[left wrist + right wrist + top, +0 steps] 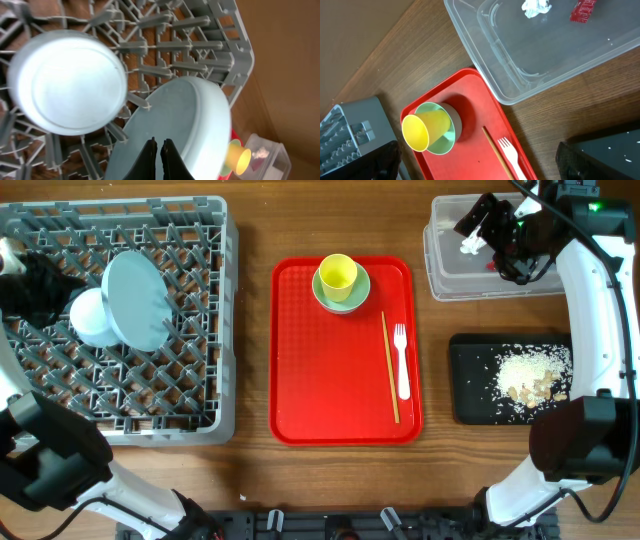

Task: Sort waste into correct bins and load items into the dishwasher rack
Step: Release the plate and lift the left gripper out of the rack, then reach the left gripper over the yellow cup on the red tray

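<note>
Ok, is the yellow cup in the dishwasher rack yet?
No, the yellow cup sits in the pale green bowl on the red tray, apart from the dishwasher rack.

I read the rack (205, 210) as grey lattice, its plate (140, 300) pale blue, the bowl (90, 320) whitish. The big tray (330, 380) is red, cup (337, 274) yellow, bowl under it pale green, fork (402, 370) white, chopsticks (390, 370) tan. The tub (450, 280) is clear, tissue (470, 246) white, wrapper (582, 11) red; whitish-beige scraps (530, 372) speckle the black tray (472, 395). The table (250, 330) is brown wood-grain.
</note>
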{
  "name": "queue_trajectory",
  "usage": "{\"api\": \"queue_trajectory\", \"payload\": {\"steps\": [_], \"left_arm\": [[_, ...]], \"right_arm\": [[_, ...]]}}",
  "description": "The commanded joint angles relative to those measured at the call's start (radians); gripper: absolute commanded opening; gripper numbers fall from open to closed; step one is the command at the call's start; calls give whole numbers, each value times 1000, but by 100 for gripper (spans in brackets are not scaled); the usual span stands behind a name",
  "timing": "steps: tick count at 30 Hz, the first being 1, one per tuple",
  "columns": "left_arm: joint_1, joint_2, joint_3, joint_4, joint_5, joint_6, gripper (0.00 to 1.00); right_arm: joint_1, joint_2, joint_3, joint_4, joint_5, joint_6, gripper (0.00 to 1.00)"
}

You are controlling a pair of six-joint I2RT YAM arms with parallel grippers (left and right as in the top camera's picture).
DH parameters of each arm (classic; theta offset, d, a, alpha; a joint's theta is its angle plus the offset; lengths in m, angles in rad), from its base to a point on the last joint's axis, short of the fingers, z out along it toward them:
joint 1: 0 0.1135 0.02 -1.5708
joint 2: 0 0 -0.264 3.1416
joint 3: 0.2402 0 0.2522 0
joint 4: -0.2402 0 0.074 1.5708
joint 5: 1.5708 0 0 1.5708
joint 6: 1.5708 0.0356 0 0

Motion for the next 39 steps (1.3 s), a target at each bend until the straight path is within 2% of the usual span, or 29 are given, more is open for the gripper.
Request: {"api": "queue_trajectory", "payload": {"steps": [1, 7, 8, 9, 10, 11, 12, 17, 19, 22, 25, 28, 30, 33, 34, 36, 39], "left_arm": [[-7, -34, 7, 1, 33, 43, 4], [-8, -248, 7, 21, 33, 40, 4], [-8, -295, 7, 15, 33, 30, 7], [-8, -342, 7, 4, 33, 4, 17], [-8, -382, 7, -7, 33, -23, 39], [-8, -412, 7, -18, 33, -42, 91], [-9, -447, 6, -34, 33, -66, 100], [-85, -536, 6, -196, 98, -93, 100], [-158, -537, 6, -282, 100, -87, 100], [-344, -531, 6, -356, 98, 3, 100], [-591, -514, 6, -336, 39, 13, 100], [-774, -481, 6, -309, -72, 12, 100], [-879, -445, 6, -304, -166, -27, 100], [-974, -389, 6, -304, -253, -97, 100], [-995, -371, 6, -303, -253, -97, 100], [-1025, -343, 6, -297, -253, -97, 100], [-1051, -313, 6, -257, -253, -97, 100]], "right_arm": [[2, -21, 7, 2, 19, -2, 100], [2, -21, 7, 2, 19, -2, 100], [2, -21, 7, 2, 19, -2, 100], [2, -21, 7, 2, 19, -2, 100], [2, -21, 7, 2, 19, -2, 100], [2, -21, 7, 2, 19, -2, 100], [2, -21, 7, 2, 19, -2, 100], [2, -21, 7, 2, 19, -2, 100], [2, -21, 7, 2, 19, -2, 100], [2, -21, 7, 2, 19, -2, 100], [2, -21, 7, 2, 19, -2, 100], [2, -21, 7, 2, 19, -2, 100], [2, -21, 7, 23, 11, 106, 100], [2, -21, 7, 34, 10, 315, 100], [2, -21, 7, 34, 5, 329, 100], [2, -21, 7, 31, -78, 318, 100], [26, -20, 3, 47, -217, 173, 100]]}}
